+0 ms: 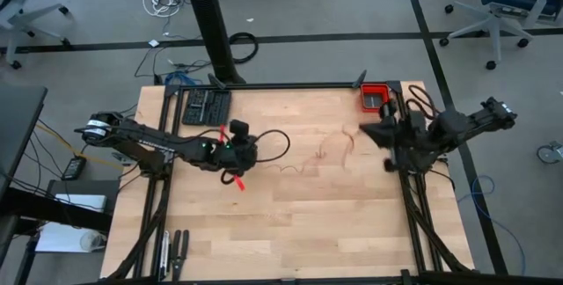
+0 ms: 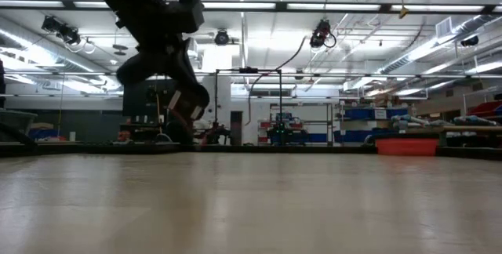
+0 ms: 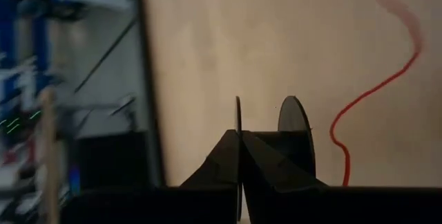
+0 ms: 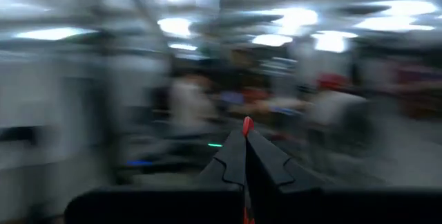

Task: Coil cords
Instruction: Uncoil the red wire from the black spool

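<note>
High view: the thin red cord (image 1: 330,149) lies wavy mid-table between the pressed-together left gripper (image 1: 236,178) and the right gripper (image 1: 368,133), closed, perhaps pinching a red scrap.

A pale wooden desk (image 1: 290,223) with a black metal frame carries a thin, bright red cord (image 1: 327,151), which lies near the middle as a loose wavy strand. Toward the far right corner from the cord sits a red rectangular bin (image 1: 375,97). Toward the far left corner lies a flat black tray (image 1: 205,106). Just left of the cord, a thicker black cable loop (image 1: 274,143) of the left arm hangs above the wood.
</note>
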